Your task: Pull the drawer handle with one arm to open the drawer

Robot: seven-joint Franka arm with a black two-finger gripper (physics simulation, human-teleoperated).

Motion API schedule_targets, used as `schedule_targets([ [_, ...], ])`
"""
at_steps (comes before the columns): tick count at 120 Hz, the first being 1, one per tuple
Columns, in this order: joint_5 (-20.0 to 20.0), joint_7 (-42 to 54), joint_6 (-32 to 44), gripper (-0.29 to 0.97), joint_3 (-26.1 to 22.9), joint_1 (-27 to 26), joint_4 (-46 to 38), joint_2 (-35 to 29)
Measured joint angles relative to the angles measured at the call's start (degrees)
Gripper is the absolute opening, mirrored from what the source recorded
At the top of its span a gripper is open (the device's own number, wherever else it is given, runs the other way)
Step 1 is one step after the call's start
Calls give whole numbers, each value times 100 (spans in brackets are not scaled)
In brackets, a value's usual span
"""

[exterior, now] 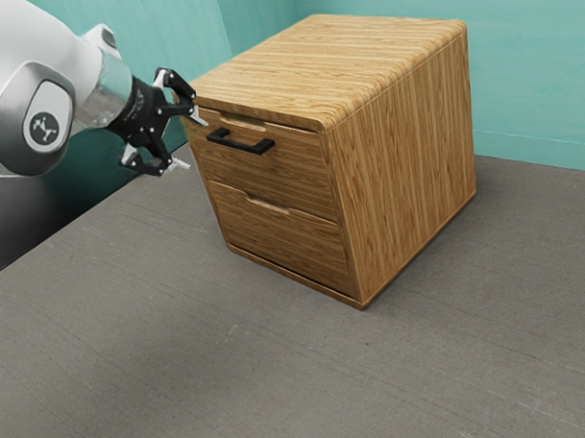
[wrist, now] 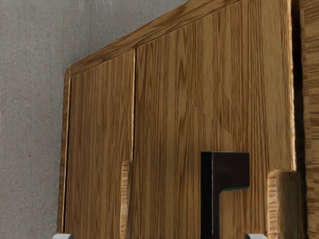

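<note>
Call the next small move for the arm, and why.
Probably ease the gripper forward onto the black handle so the fingers straddle its bar. The fingers stand open, short of the handle on the exterior view's left, and the top drawer looks shut.

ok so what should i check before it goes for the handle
1. Fingers open: ok, the gripper is open.
2. Handle reached: not ok, the gripper stops short of the handle and does not touch it.
3. Handle lined up between the fingers: ok in the wrist view, though it sits close to one side.
4. Way to the handle free: ok, nothing lies between.
5. Top drawer shut: ok as a start.
6. Whether the handle will hold firm in the fingers: cannot tell, no grasp yet.
</note>
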Motion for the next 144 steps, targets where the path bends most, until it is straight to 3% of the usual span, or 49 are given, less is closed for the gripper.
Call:
schedule_targets([
  [23, 1, 22, 218, 41, -261, -16, 41, -34],
  [82, -101, -24, 383, 38, -278, -11, -102, 98],
  [116, -141, -44, 451, 20, -288, -44, -156, 271],
  [144, -143, -50, 512, 13, -277, -66, -151, 290],
])
